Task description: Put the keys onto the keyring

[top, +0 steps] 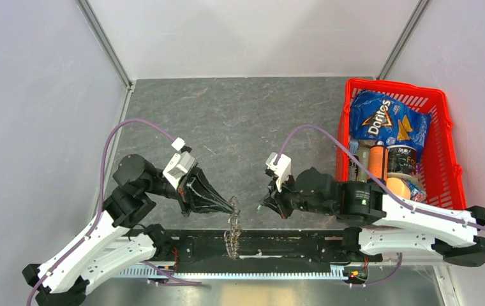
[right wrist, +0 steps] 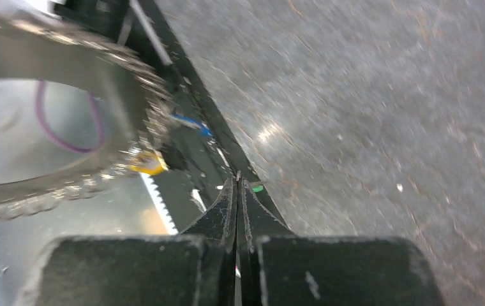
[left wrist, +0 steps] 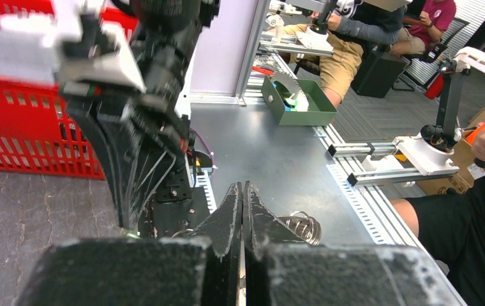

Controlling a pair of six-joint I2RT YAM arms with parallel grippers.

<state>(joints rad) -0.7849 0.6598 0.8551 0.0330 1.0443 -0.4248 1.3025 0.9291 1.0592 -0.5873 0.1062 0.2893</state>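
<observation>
Top external: key looks beside ring.
Left gripper (top: 234, 205) pinches the keyring (top: 233, 233) upright, edge-on; right gripper (top: 261, 206), clamped on the green key (right wrist: 257, 188) well below it, should line the key's hole with the ring's gap and advance slowly.

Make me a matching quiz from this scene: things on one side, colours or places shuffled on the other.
1 keyring
2 basket
3 chip bag
4 right end effector

A red, at the far right
B blue, in the basket
C black, shut tight
D toothed grey metal, seen edge-on from above

Pairs: 1-D, 2-A, 3-B, 4-C
</observation>
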